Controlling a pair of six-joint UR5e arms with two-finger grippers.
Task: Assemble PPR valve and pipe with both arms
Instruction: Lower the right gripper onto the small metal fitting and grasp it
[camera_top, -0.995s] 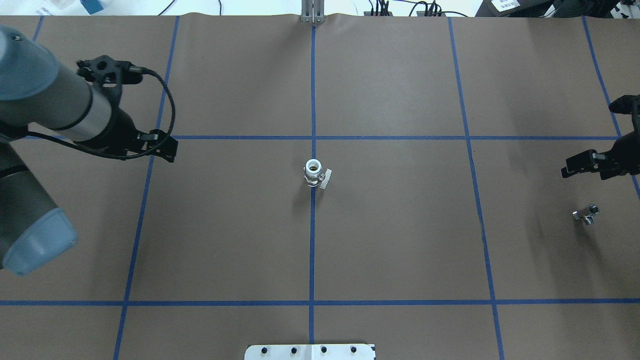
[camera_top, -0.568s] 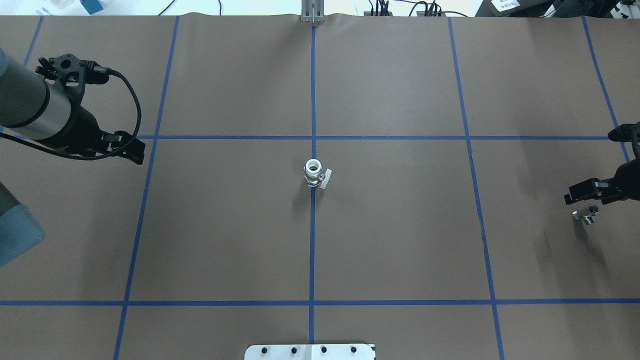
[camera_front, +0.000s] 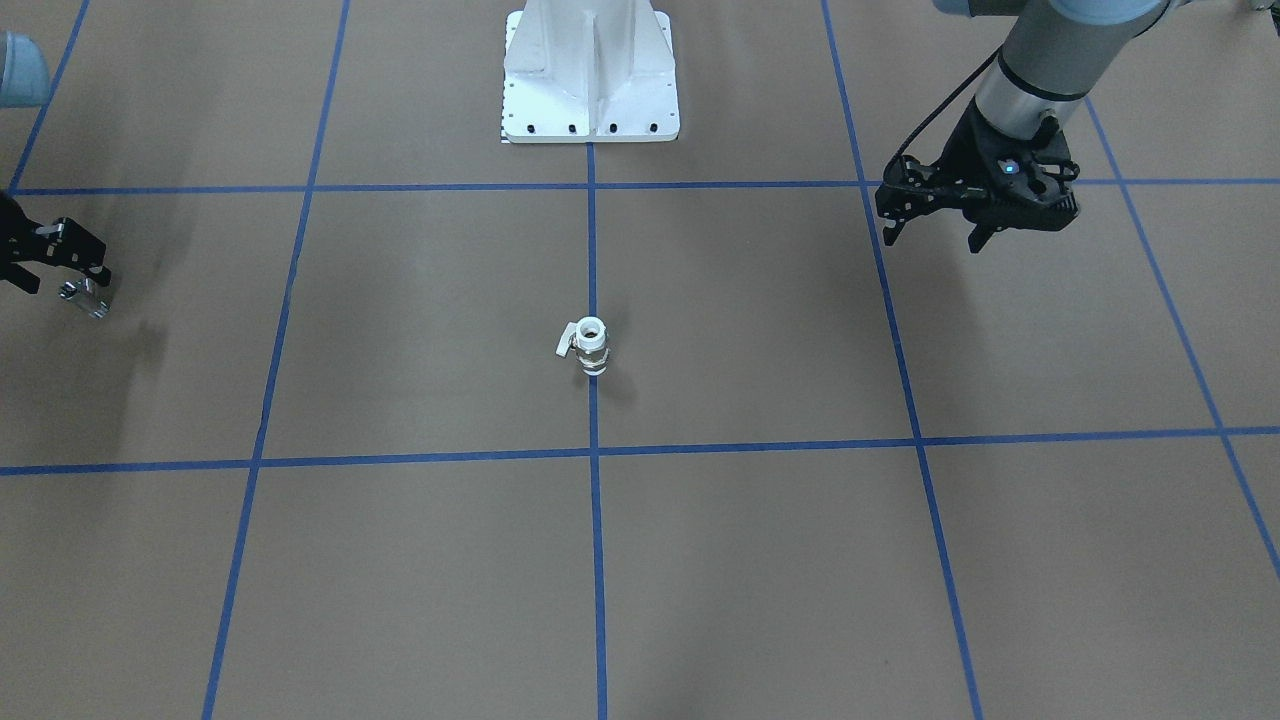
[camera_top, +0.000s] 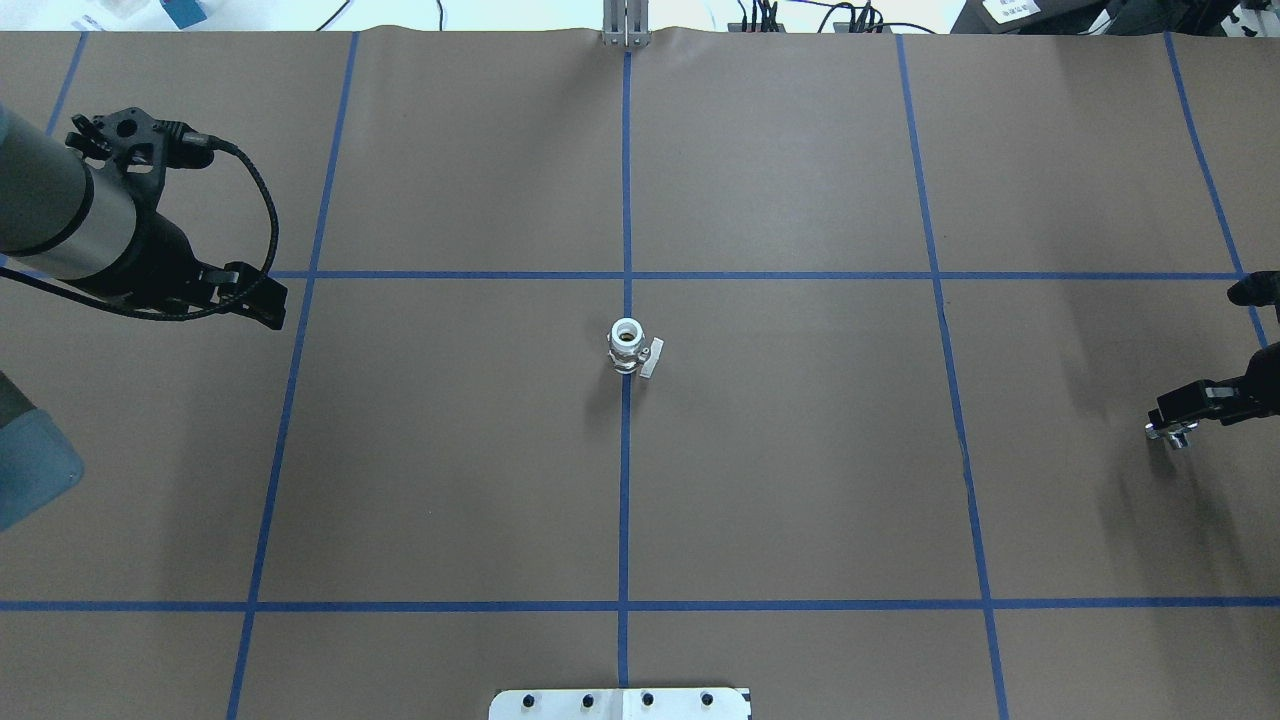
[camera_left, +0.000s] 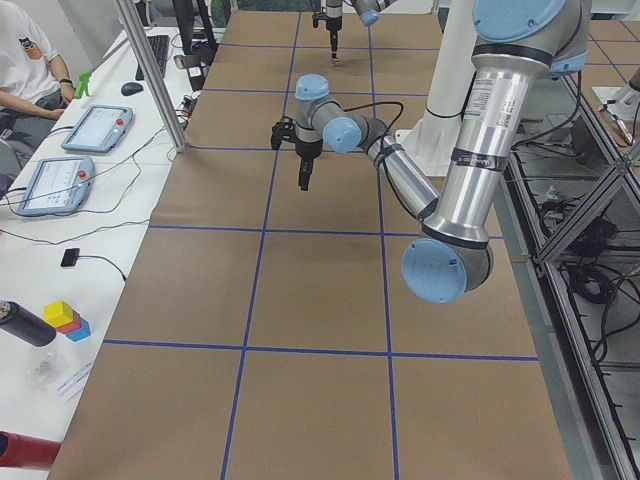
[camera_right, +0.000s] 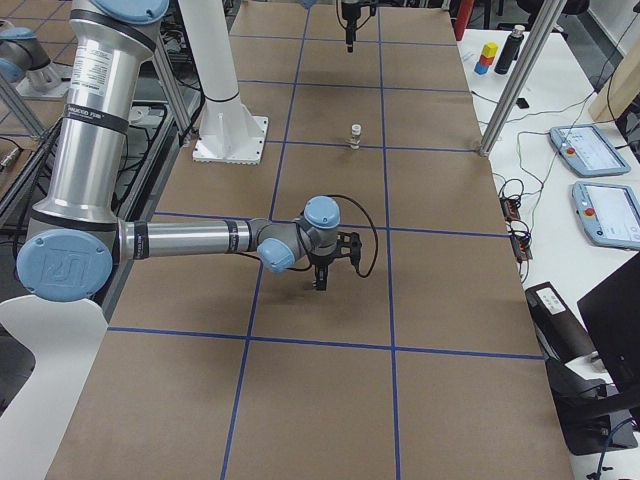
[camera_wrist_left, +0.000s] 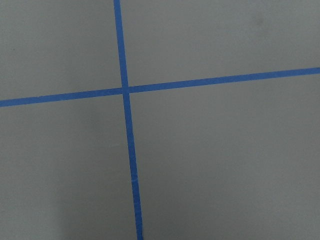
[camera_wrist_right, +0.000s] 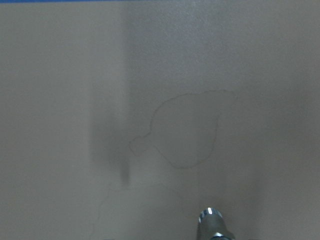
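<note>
Gaping empty, left claw (camera_front: 932, 241) and right claw (camera_front: 60, 279) — white-capped silvery PPR valve (camera_front: 592, 346) upright.

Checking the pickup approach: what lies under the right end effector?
The pipe lies on the table just below the right end effector. The end effector covers part of it, so contact cannot be judged.
</note>
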